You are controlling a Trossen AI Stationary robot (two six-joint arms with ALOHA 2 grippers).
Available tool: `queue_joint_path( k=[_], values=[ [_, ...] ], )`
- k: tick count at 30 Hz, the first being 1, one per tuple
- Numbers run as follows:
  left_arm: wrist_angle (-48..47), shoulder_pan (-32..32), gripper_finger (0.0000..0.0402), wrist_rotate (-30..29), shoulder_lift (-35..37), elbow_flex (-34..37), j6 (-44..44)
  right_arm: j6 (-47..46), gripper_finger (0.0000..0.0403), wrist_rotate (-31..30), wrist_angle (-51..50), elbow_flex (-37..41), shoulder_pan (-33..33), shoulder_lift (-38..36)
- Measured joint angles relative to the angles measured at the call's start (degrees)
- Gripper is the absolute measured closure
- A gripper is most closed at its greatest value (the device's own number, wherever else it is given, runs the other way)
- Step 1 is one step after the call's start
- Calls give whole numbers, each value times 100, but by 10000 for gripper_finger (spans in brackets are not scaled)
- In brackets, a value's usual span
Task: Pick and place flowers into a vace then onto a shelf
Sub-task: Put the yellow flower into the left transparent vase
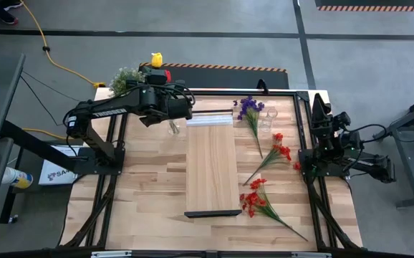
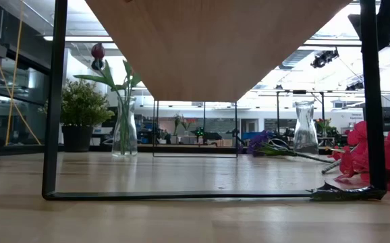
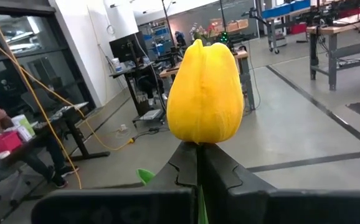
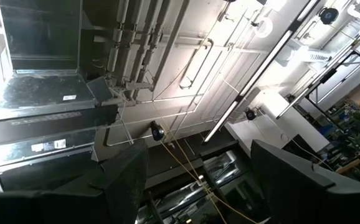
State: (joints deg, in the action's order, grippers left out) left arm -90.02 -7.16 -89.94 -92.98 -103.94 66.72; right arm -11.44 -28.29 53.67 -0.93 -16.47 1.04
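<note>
Risking: a slip of the yellow artificial tulip is judged possible, since only its thin stem is pinched just under the bloom; a tilted stem could miss the narrow neck of the vase.
Near counter: red small-blossom sprays with green leaves are laid on the planked wooden counter, beside the near end of the shelf.
Shelf: the long narrow pale wooden board with dark end trim is raised on a thin black frame in the middle of the counter; nothing is seen on it.
Right jaws: held apart and empty, pointed up at the ceiling; the right arm is parked at the counter's right edge.
Middle right: a second red spray is laid near the parked arm.
Left jaws: closed tight on the tulip stem, held above the far left of the counter.
Far left: a clear glass vase is stood holding a dark red tulip; a knock from the arm could tip it.
Far right: a purple sprig is laid beside an empty clear glass bottle vase.
</note>
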Motion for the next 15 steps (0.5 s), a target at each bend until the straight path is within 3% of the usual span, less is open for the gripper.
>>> queue_joint_path(
  k=[15],
  values=[
    [412,0,362,-2,7,654,124,4,131,-11,-20,0,2,0]
  ],
)
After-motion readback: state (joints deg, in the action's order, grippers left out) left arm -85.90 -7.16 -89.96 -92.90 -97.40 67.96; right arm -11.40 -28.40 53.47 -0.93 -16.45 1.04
